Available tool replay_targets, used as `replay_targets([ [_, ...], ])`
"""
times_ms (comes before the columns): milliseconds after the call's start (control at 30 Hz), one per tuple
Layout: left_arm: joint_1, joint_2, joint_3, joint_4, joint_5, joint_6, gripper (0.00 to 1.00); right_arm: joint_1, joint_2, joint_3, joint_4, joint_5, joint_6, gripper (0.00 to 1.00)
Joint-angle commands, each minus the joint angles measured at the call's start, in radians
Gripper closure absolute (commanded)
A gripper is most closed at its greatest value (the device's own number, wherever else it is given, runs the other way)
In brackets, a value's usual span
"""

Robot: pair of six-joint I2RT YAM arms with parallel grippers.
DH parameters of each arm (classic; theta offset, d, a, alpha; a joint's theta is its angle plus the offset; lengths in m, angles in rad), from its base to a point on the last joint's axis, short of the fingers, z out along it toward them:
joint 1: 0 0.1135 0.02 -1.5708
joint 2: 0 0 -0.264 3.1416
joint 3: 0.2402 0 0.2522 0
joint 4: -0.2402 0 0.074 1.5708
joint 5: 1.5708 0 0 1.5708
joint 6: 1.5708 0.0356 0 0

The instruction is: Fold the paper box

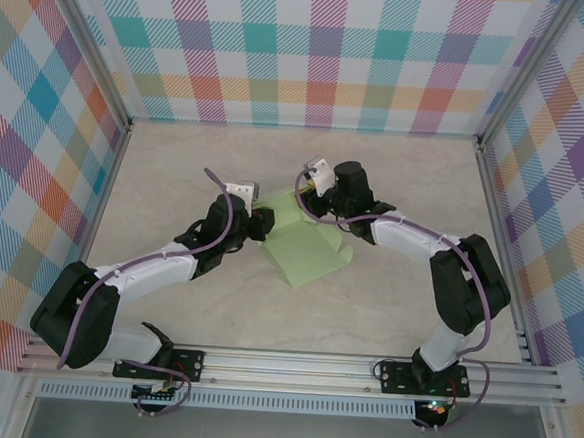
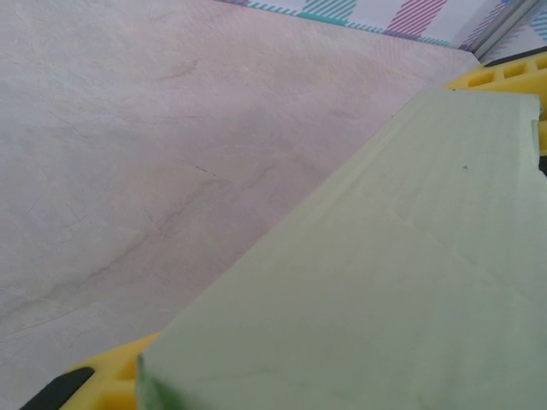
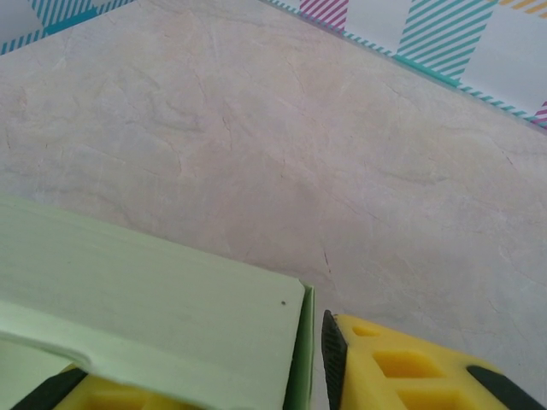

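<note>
A: Where is the paper box (image 1: 310, 248) seen?

B: Approx. at the ctr of the tabletop (image 1: 175, 171), well apart from every edge. It is partly folded, w/ a flat panel and one side raised. The exact shape can't be made out from above, as its left & far ends are covered by the arms.

A: And the left gripper (image 1: 263, 224)?

B: It is seen at the box's left end, touching it in the top view. In the left wrist view the paper box (image 2: 385, 256) lies very close to the lens & blurred. One yellow finger (image 2: 107, 384) is seen at the bottom-left under the box's near corner, cut off by the frame. The other finger can't be made out. A 2nd yellow piece (image 2: 504, 75) is seen past the box's far end; which gripper it belongs to can't be told. Clamped or loose: can't be told.

A: The right gripper (image 1: 306, 195)?

B: It is seen at the box's far end. In the right wrist view the paper box (image 3: 145, 290) is seen btwn the two fingers. One finger (image 3: 410, 371) stands just beside the box's corner, black pad facing it. The other (image 3: 68, 393) is mostly covered by the box. Whether the pad touches can't be told, so grip vs. release is left undecided.
</note>
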Motion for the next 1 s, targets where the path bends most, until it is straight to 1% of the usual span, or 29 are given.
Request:
replay_targets([
  [0, -0.012, -0.02, 0.036, 0.011, -0.035, 0.008, 0.68, -0.003, -0.015, -0.025, -0.014, 0.024, 0.006, 0.67],
  [133, -0.012, -0.023, 0.035, 0.007, -0.054, 0.006, 0.68, -0.003, -0.025, -0.033, -0.035, 0.024, 0.008, 0.65],
  [200, -0.011, -0.023, 0.034, 0.008, -0.053, 0.006, 0.68, -0.003, -0.029, -0.04, -0.037, 0.032, 0.014, 0.67],
  [300, -0.012, -0.021, 0.034, 0.012, -0.044, 0.006, 0.68, -0.003, -0.026, -0.039, -0.042, 0.056, 0.023, 0.81],
  [333, -0.012, -0.02, 0.034, 0.016, -0.036, 0.007, 0.68, -0.003, -0.025, -0.036, -0.041, 0.064, 0.03, 0.91],
  [367, -0.011, -0.017, 0.033, 0.019, -0.028, 0.008, 0.68, -0.004, -0.023, -0.037, -0.03, 0.069, 0.036, 0.97],
  [400, -0.013, -0.016, 0.033, 0.02, -0.023, 0.007, 0.68, -0.002, -0.02, -0.038, -0.016, 0.075, 0.082, 1.0],
  [467, -0.015, -0.014, 0.03, 0.026, -0.016, 0.004, 0.68, 0.009, -0.005, -0.043, 0.022, 0.119, 0.158, 1.0],
  [600, -0.025, -0.016, 0.024, 0.06, 0.0, 0.002, 0.68, 0.073, 0.038, -0.031, 0.057, 0.356, 0.212, 1.0],
  [667, -0.034, -0.016, 0.022, 0.076, 0.006, 0.004, 0.68, 0.09, 0.062, -0.013, 0.056, 0.445, 0.235, 1.0],
  [733, -0.042, -0.016, 0.02, 0.093, 0.016, 0.01, 0.68, 0.096, 0.087, 0.005, 0.054, 0.474, 0.243, 1.0],
  [833, -0.05, -0.012, 0.02, 0.105, 0.036, 0.019, 0.67, 0.1, 0.109, 0.039, 0.025, 0.502, 0.243, 0.96],
  [900, -0.051, -0.013, 0.016, 0.116, 0.045, 0.025, 0.67, 0.099, 0.113, 0.043, 0.025, 0.534, 0.252, 0.92],
  [967, -0.054, -0.017, 0.007, 0.131, 0.05, 0.024, 0.67, 0.1, 0.12, 0.046, 0.021, 0.561, 0.26, 0.84],
])
